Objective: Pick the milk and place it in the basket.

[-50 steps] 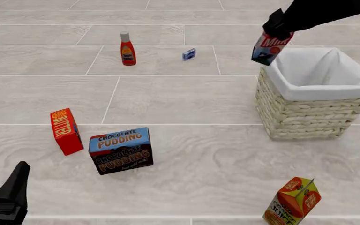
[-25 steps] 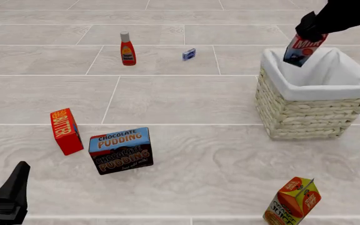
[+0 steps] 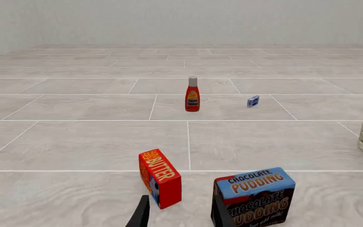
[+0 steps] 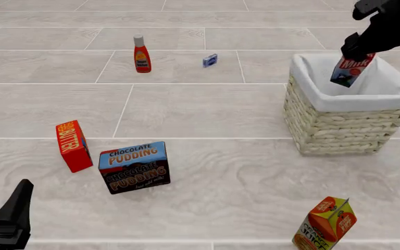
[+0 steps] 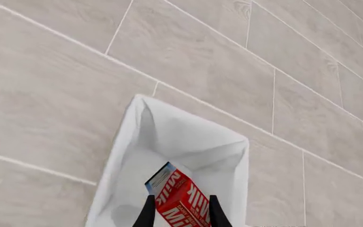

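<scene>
**Milk hanging over the basket mouth**

You are holding the milk (image 4: 350, 68) in the right gripper (image 4: 357, 48), whose fingers are clamping the carton's red top. The white "Milk" lettering is showing on the red, with the dark lower part beneath. Its long axis is leaning, the bottom end pointing toward 7 o'clock and down into the basket (image 4: 339, 127). The carton is sitting above the white lining, inside the rim's outline.

Your left gripper (image 3: 176, 215) is idling at 7 o'clock, its fingers apart and holding nothing. Just beyond it are lying the red butter box (image 4: 73, 146) and the chocolate pudding box (image 4: 135, 167). A ketchup bottle (image 4: 141, 54) is standing at 11 o'clock, and an orange juice carton (image 4: 325, 224) at 5 o'clock.
</scene>
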